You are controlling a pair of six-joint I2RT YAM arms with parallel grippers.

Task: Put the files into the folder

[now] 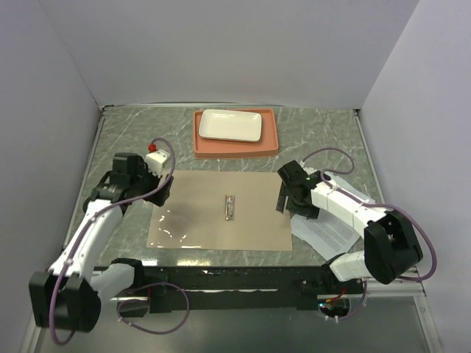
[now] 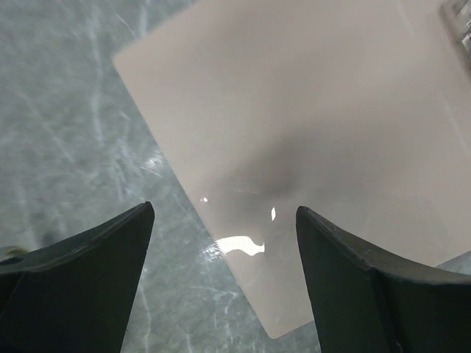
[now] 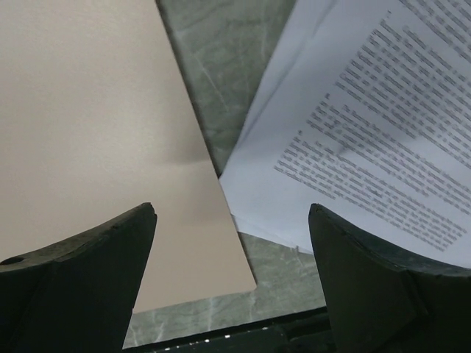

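Note:
The tan folder (image 1: 254,220) lies open and flat mid-table, a silvery clip (image 1: 230,207) along its middle and a glossy clear pocket (image 1: 171,226) on its left half. My left gripper (image 1: 162,193) hangs open over the folder's left edge; in the left wrist view that gripper (image 2: 224,209) frames the near left corner of the folder (image 2: 331,110), nothing between the fingers. The files (image 1: 324,237), white printed sheets, lie on the table right of the folder, partly under my right arm. My right gripper (image 1: 282,200) is open above the folder's right edge. In the right wrist view this gripper (image 3: 232,209) spans the folder (image 3: 96,147) and the files (image 3: 368,132).
An orange tray (image 1: 237,149) holding a white rectangular plate (image 1: 231,125) stands at the back, just beyond the folder. Grey walls close in the table on the left, back and right. A black rail (image 1: 243,278) runs along the near edge.

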